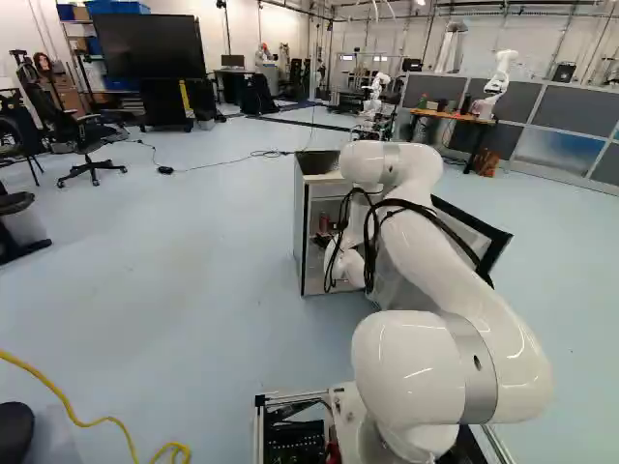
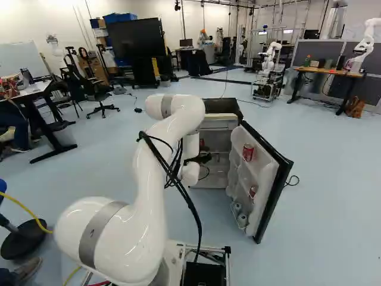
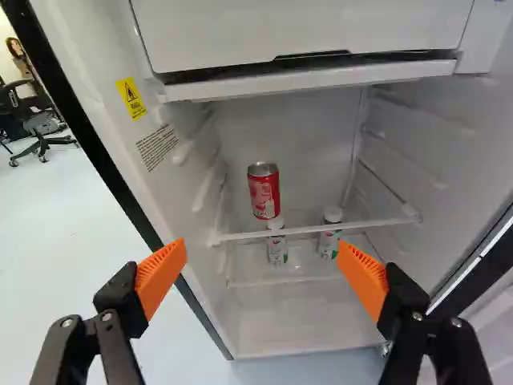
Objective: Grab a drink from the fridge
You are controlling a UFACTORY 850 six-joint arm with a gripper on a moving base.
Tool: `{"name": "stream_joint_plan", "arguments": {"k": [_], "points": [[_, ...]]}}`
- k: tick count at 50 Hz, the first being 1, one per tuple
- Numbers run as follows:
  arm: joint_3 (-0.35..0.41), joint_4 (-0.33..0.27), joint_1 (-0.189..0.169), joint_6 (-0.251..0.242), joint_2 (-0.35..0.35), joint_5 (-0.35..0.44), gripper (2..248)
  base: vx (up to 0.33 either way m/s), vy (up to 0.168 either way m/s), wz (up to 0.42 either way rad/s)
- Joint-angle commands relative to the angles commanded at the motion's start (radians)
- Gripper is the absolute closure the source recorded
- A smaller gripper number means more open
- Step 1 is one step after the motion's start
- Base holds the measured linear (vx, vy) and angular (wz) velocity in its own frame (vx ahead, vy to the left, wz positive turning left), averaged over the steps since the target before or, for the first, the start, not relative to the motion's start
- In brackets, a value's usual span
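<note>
The black gripper (image 2: 203, 158) reaches toward the fridge's opening in the right base view. In the wrist view the gripper (image 3: 260, 269) stands open, its orange pads wide apart with nothing gripped. Ahead of it, inside the open fridge (image 3: 216, 297), a red can (image 3: 264, 191) stands upright on the glass shelf. Below that shelf are two small white bottles (image 3: 276, 242) (image 3: 329, 233). The fridge door (image 2: 268, 196) hangs open to the arm's right, with a red can (image 2: 248, 152), another red can (image 2: 253, 191) and pale cans (image 2: 238, 210) in its racks.
A freezer compartment (image 3: 304, 32) spans the fridge's inside above the shelf. The fridge's side wall edge (image 3: 104, 172) and the open door flank the gripper. Farther off are a wooden table (image 2: 324, 71), an office chair (image 2: 101, 95) and another robot (image 2: 271, 56). A yellow cable (image 1: 68, 401) lies on the floor.
</note>
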Motion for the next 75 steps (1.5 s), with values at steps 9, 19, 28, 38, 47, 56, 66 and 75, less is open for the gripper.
{"name": "stream_joint_plan", "arguments": {"k": [9,19,28,38,47,56,66,75], "points": [[-0.052,0.000,-0.001,0.000,-0.027,0.000,3,0.000,0.000,0.000],[-0.108,-0.006,-0.004,0.000,-0.056,0.000,3,0.000,0.000,0.000],[-0.160,-0.014,-0.006,0.000,-0.084,0.000,3,0.000,0.000,0.000],[-0.219,-0.024,-0.004,0.000,-0.115,0.000,3,0.000,0.000,0.000],[-0.274,-0.040,-0.002,0.000,-0.145,0.000,3,0.000,0.000,0.000],[-0.331,-0.059,0.000,0.000,-0.176,0.000,3,0.000,0.000,0.000],[-0.397,-0.072,-0.005,0.000,-0.212,0.000,3,0.000,0.000,0.000],[-0.455,-0.073,-0.017,0.000,-0.244,0.000,3,0.000,0.000,0.000]]}}
